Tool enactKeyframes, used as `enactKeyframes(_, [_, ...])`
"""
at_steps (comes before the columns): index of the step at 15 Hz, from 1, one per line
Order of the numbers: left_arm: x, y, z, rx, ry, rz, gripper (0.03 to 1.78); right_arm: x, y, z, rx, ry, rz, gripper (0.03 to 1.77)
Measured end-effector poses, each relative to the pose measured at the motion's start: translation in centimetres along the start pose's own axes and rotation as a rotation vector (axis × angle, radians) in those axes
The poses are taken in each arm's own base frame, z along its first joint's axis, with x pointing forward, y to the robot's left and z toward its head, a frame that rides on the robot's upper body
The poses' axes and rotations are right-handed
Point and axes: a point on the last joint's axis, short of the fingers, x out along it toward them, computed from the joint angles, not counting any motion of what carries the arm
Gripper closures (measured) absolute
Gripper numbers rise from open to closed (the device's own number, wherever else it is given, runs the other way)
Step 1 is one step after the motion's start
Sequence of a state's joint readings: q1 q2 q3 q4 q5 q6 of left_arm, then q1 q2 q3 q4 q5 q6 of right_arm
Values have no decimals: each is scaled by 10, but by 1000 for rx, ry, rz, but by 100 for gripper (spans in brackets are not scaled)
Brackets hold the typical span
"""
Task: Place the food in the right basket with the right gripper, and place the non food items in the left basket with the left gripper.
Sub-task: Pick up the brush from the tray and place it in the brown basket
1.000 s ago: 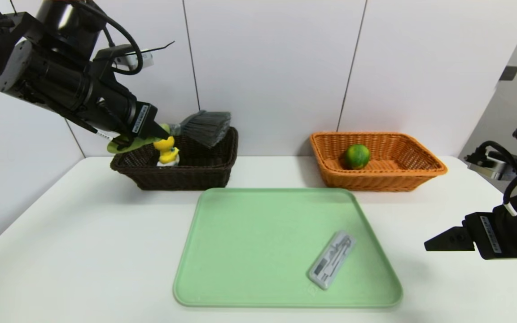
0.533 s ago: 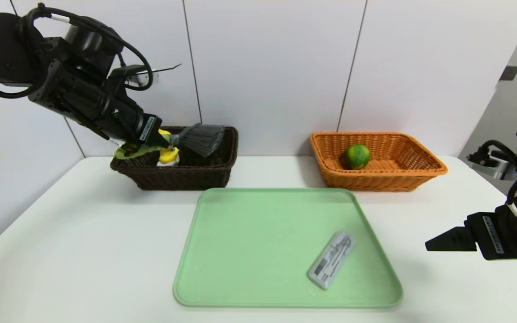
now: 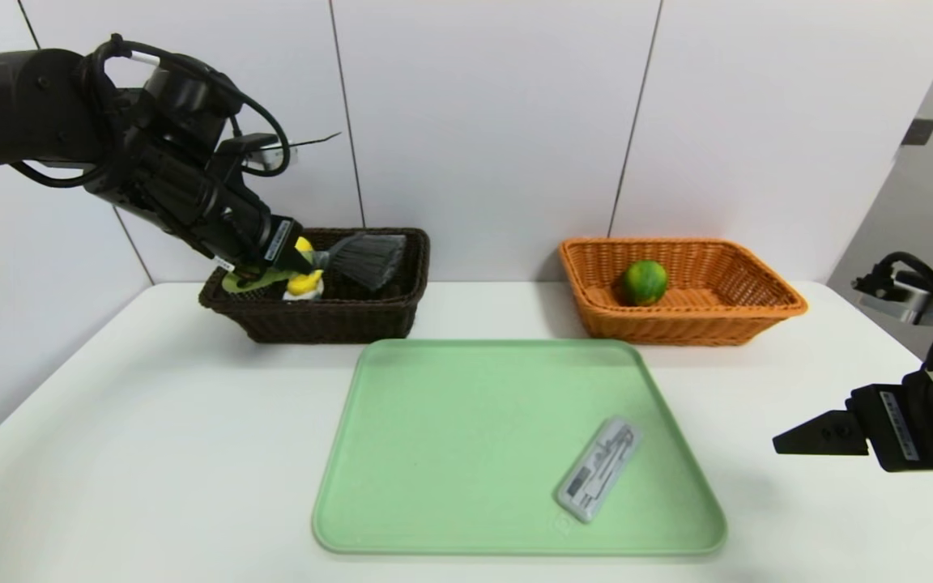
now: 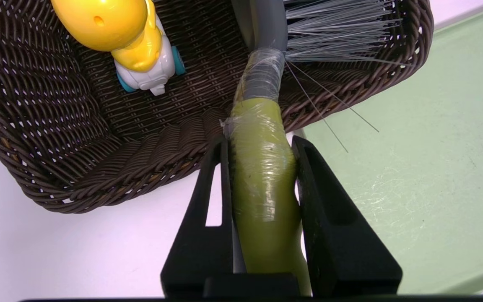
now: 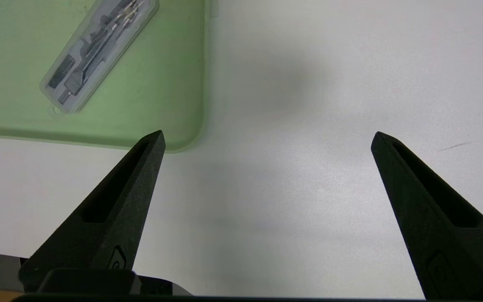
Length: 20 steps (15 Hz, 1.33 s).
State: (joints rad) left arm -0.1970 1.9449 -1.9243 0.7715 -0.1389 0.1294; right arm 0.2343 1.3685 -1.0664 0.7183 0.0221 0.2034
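In the head view, the dark brown wicker basket (image 3: 329, 321) holds a yellow toy figure (image 3: 304, 283), the orange-tan basket (image 3: 689, 328) holds a lime (image 3: 645, 282), and the green tray (image 3: 475, 453) bears a flat grey case (image 3: 599, 469). The left wrist view shows the left gripper (image 4: 260, 147) pinching the green handle of the brush (image 4: 264, 180), its grey bristles over the dark basket. In the right wrist view, the right gripper (image 5: 268, 132) is spread wide beside the tray, holding nothing.

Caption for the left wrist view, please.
Left end effector gripping the brush by its handle, bristles over the dark basket, beside the toy.
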Motion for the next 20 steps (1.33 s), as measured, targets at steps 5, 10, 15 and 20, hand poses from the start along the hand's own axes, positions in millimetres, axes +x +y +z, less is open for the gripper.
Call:
enactKeyframes(5, [3, 2, -1, -4, 10, 2, 134, -2, 0, 0, -2, -7, 0, 10])
enactKeyframes(10, [12, 5, -2, -11, 29, 3, 134, -2, 0, 0, -3, -9, -1, 10])
enactKeyframes(15, [22, 6, -4, -18, 50, 2, 134, -2, 0, -1, -1, -9, 0, 10])
enactKeyframes(20, [24, 7, -3, -25, 44, 4, 98, -2, 0, -1, -1, -8, 0, 10])
